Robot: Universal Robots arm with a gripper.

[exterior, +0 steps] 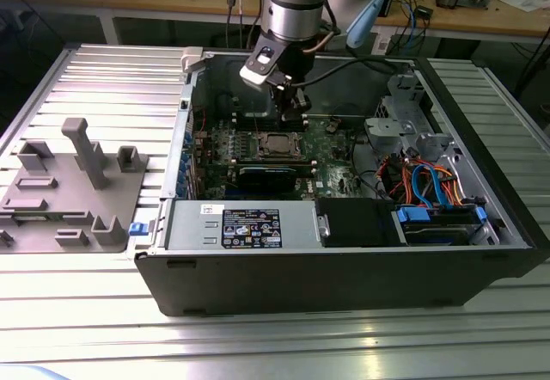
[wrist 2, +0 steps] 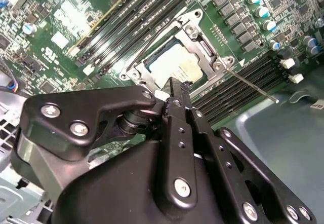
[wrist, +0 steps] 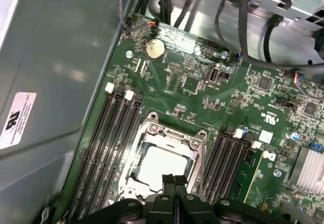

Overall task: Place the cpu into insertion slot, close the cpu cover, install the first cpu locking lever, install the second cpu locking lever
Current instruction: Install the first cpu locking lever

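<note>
The cpu (wrist: pixel 161 165) lies flat in the socket (wrist: pixel 152 116) with the cover (wrist: pixel 174 135) seemingly down over its edges, holding it seated. The gripper (wrist: pixel 173 179) hangs just above, jaws pressed together and empty, a narrow tip suited to pushing. One lever (wrist 2: pixel 251 86) juts out unlatched beside the socket.

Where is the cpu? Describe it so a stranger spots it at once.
Look inside the open computer case at the green motherboard. Between the black memory slots lies a silver cpu cover; the cpu is the pale, plain square in its window.
</note>
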